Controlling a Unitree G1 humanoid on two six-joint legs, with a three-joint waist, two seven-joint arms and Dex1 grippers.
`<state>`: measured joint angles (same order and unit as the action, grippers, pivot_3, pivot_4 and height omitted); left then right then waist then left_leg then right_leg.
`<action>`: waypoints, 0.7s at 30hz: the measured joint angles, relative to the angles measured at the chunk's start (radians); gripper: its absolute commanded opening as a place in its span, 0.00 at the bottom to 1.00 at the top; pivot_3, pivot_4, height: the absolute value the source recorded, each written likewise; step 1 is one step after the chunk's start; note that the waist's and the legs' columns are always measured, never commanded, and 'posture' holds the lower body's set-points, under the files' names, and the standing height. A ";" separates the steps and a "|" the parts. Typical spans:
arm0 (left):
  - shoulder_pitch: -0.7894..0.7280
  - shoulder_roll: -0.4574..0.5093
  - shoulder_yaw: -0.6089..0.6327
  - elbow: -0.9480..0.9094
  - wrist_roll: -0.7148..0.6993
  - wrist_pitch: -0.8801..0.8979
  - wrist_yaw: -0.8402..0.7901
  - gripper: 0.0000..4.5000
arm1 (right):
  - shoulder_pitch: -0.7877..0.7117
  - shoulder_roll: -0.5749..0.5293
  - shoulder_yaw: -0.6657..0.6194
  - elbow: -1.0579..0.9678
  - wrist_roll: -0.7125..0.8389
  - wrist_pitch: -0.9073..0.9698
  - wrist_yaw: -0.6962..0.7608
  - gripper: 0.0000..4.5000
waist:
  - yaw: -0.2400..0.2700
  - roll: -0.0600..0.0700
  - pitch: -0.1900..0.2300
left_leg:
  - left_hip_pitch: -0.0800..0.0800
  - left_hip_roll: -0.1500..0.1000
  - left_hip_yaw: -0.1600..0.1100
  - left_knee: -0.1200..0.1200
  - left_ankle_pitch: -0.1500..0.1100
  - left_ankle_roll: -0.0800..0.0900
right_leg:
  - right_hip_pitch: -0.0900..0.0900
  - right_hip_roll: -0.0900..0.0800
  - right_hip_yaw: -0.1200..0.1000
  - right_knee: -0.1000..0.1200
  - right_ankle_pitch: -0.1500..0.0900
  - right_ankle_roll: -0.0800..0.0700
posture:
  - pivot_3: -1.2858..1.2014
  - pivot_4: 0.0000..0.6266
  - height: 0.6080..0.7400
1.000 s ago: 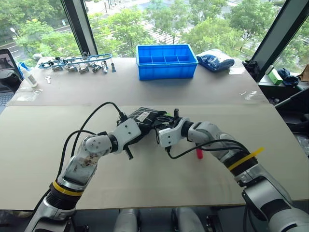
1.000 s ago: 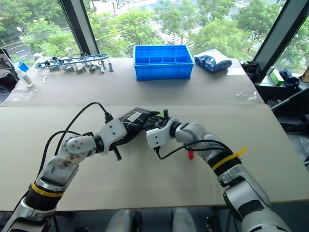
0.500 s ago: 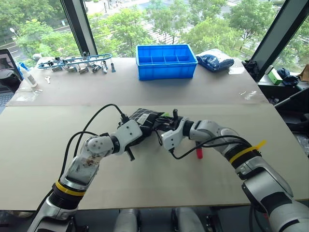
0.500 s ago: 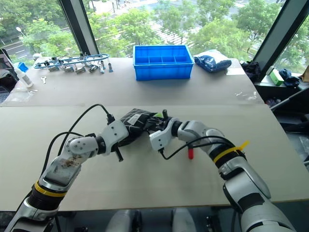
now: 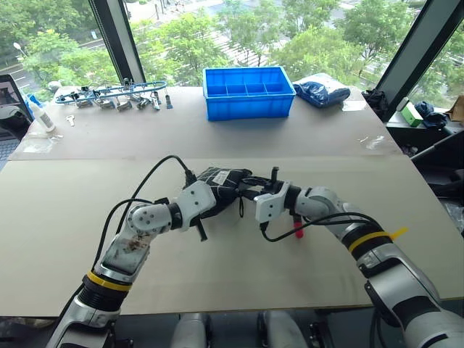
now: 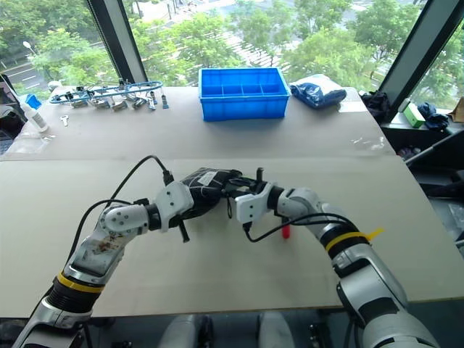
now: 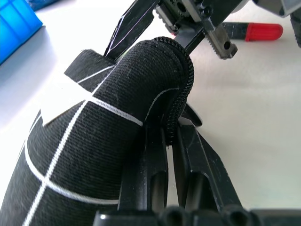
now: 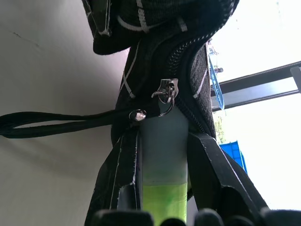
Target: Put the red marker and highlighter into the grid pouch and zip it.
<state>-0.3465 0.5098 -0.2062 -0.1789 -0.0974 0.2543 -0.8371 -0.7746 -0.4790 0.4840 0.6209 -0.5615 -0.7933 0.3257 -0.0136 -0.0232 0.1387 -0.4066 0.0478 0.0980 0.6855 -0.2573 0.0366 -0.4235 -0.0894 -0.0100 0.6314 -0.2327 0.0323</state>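
The grid pouch (image 5: 225,185) is held up over the table (image 5: 87,217), in the middle, between the two arms. One end of the pouch is pinched tight by the left gripper (image 7: 170,141); its two black fingers (image 7: 155,174) are pressed together on the fabric edge by the zipper teeth. The highlighter (image 8: 164,155) is held between the fingers of the right gripper (image 8: 164,207). Its pale green body is pushed into the open mouth of the pouch, with the bright lime part back by the fingers. The silver zipper slider (image 8: 165,92) and the black pull cord (image 8: 56,125) are seen just beside it. The red marker (image 5: 298,230) is lying on the table under the right arm, apart from the pouch.
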 measured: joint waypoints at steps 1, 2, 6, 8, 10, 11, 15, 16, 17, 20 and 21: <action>0.000 -0.006 0.003 0.001 -0.005 -0.012 -0.001 0.00 | -0.003 -0.001 0.014 -0.007 -0.013 -0.017 0.003 0.56 | 0.000 0.000 0.000 | 0.000 0.000 0.000 0.000 0.000 0.000 | 0.000 0.000 0.000 0.000 0.000 0.000 | 0.52 0.24 1.00; 0.000 -0.008 0.006 0.003 -0.010 -0.034 -0.007 0.00 | -0.003 0.003 0.020 -0.012 -0.024 -0.029 0.006 0.65 | -0.001 0.000 0.000 | 0.000 0.000 0.000 0.000 0.000 0.000 | 0.000 0.000 0.000 0.000 0.000 0.000 | 0.52 0.24 1.00; 0.000 -0.010 0.010 0.034 -0.021 -0.077 -0.016 0.00 | -0.023 -0.029 0.027 -0.014 -0.091 -0.058 -0.018 0.79 | 0.002 0.000 0.000 | 0.000 -0.001 0.001 0.000 0.000 0.000 | 0.000 -0.001 0.000 0.000 0.000 0.000 | 0.52 0.24 1.00; 0.000 -0.014 0.014 0.045 -0.022 -0.081 -0.015 0.00 | -0.047 -0.060 0.021 -0.022 -0.125 -0.080 -0.049 0.79 | 0.002 0.000 0.000 | 0.000 0.000 0.002 0.000 0.000 0.000 | 0.000 -0.001 0.000 0.000 0.000 0.000 | 0.52 0.24 1.00; 0.002 -0.022 0.015 0.054 -0.023 -0.087 -0.013 0.00 | -0.063 -0.100 0.008 -0.041 -0.134 -0.100 -0.071 0.79 | 0.002 0.000 0.000 | 0.000 0.000 0.002 0.000 0.001 -0.001 | 0.000 -0.001 0.000 0.000 0.000 0.000 | 0.52 0.24 1.00; 0.005 -0.026 0.015 0.061 -0.023 -0.093 -0.012 0.00 | -0.070 -0.121 -0.002 -0.050 -0.135 -0.109 -0.078 0.79 | 0.002 0.000 0.000 | 0.000 0.000 0.002 0.000 0.001 -0.002 | 0.000 -0.001 0.000 0.000 0.000 0.000 | 0.52 0.24 1.00; 0.025 -0.029 0.017 0.066 -0.025 -0.112 -0.011 0.00 | -0.056 -0.230 -0.037 -0.105 -0.106 -0.137 -0.051 0.79 | 0.002 0.000 0.000 | 0.000 0.000 0.002 0.000 0.000 0.000 | 0.000 -0.001 0.000 -0.001 0.000 0.000 | 0.52 0.24 1.00; 0.035 -0.030 0.020 0.067 -0.027 -0.118 -0.011 0.00 | -0.036 -0.270 -0.050 -0.127 -0.071 -0.138 -0.022 0.79 | 0.003 0.000 0.000 | 0.000 0.000 0.002 0.000 -0.001 0.001 | 0.001 -0.001 0.000 -0.001 0.000 0.000 | 0.52 0.24 1.00; 0.042 -0.031 0.025 0.067 -0.028 -0.120 -0.011 0.00 | -0.019 -0.299 -0.064 -0.138 -0.040 -0.138 0.005 0.79 | 0.003 0.000 0.000 | 0.000 0.000 0.002 0.000 -0.001 0.002 | 0.001 -0.001 0.000 -0.001 0.000 0.000 | 0.52 0.24 1.00; 0.046 -0.060 0.047 0.070 -0.067 -0.120 -0.009 0.00 | 0.073 -0.381 -0.111 -0.224 0.156 -0.060 0.148 0.79 | 0.003 0.000 0.000 | 0.001 0.000 0.001 0.000 -0.001 0.002 | 0.002 -0.001 0.000 -0.001 0.000 0.000 | 0.52 0.24 1.00; 0.048 -0.068 0.054 0.071 -0.079 -0.120 -0.010 0.00 | 0.106 -0.400 -0.124 -0.262 0.240 -0.013 0.203 0.79 | 0.003 0.000 0.000 | 0.001 0.000 -0.001 0.000 -0.002 0.003 | 0.002 -0.001 0.000 -0.001 0.000 0.000 | 0.52 0.24 1.00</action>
<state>-0.2983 0.4419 -0.1517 -0.1083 -0.1768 0.1343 -0.8468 -0.6688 -0.8791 0.3602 0.3587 -0.3215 -0.8061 0.5285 -0.0109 -0.0230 0.1389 -0.4056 0.0482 0.0971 0.6853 -0.2589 0.0393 -0.4216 -0.0905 -0.0099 0.6301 -0.2326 0.0326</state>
